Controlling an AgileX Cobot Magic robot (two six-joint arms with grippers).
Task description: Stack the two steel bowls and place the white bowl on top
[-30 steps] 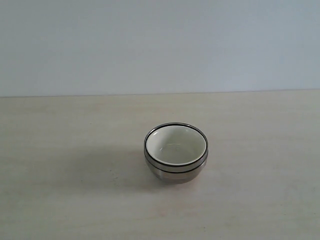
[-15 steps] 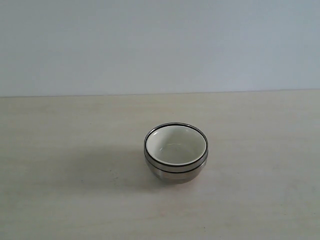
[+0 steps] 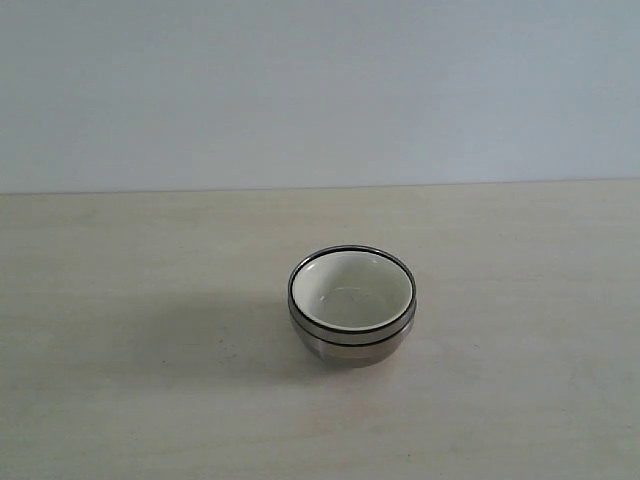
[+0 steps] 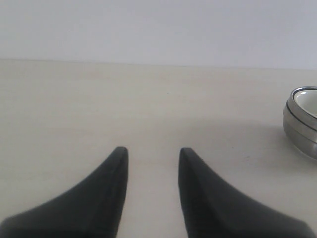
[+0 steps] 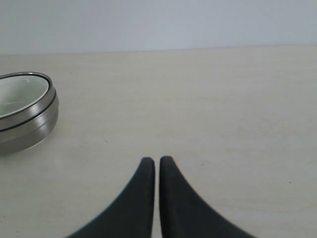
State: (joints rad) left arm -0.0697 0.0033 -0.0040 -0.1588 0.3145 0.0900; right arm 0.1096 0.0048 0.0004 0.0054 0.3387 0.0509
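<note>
Nested stack at the middle of the pale wooden tabletop (image 3: 150, 400): the two steel bowls (image 3: 352, 340) sit one inside the other, their rims showing as two bands parted by a dark line. The white bowl (image 3: 350, 288) sits upright in the upper one, cream interior facing up. My left end effector (image 4: 152, 149) is released, its dark fingers parted with bare tabletop between them, holding nothing; the stack lies well apart from it. My right end effector (image 5: 156, 159) is clenched on nothing, fingertips all but touching, also well apart from the stack
</note>
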